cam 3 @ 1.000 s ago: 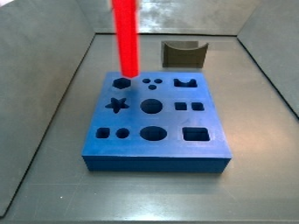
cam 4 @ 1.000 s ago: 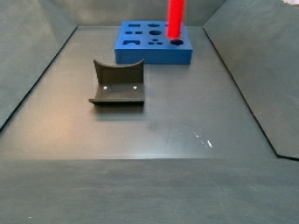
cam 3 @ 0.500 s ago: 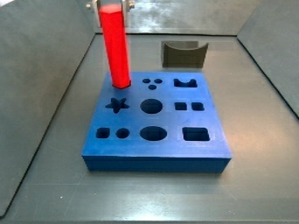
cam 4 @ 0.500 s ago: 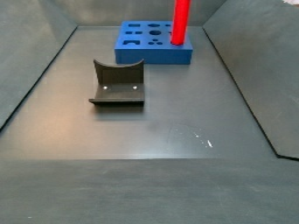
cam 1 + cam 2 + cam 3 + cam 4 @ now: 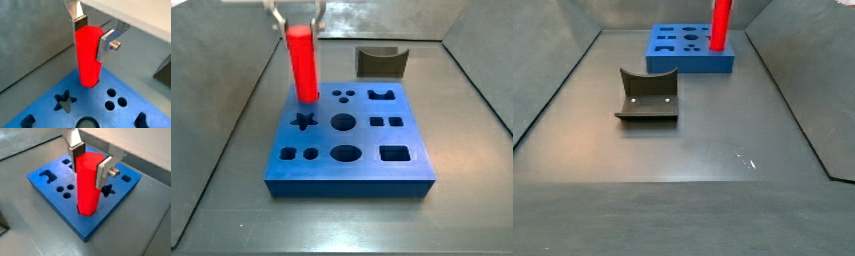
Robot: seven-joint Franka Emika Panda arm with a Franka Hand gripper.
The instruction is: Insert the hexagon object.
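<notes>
The hexagon object (image 5: 302, 62) is a long, glossy red peg, upright, with its lower end in the hexagon hole at the far left corner of the blue block (image 5: 352, 183). It shows in both side views (image 5: 722, 25) and both wrist views (image 5: 88, 57) (image 5: 88, 185). My gripper (image 5: 294, 14) is right above the block and shut on the peg's top, as both wrist views show (image 5: 92, 32) (image 5: 90, 160), with silver fingers (image 5: 80, 20) on either side. In a side view (image 5: 690, 66) the gripper is out of frame.
The blue block (image 5: 50, 190) (image 5: 83, 97) has several shaped holes: star, circles, squares, ovals. A dark grey curved-top block (image 5: 381, 60) (image 5: 648, 95) stands apart from it on the grey floor. Sloped grey walls surround the floor.
The gripper has come down with the red peg; the peg's lower end has sunk into the hexagon hole, and the fingers now show at the top of a side view.
</notes>
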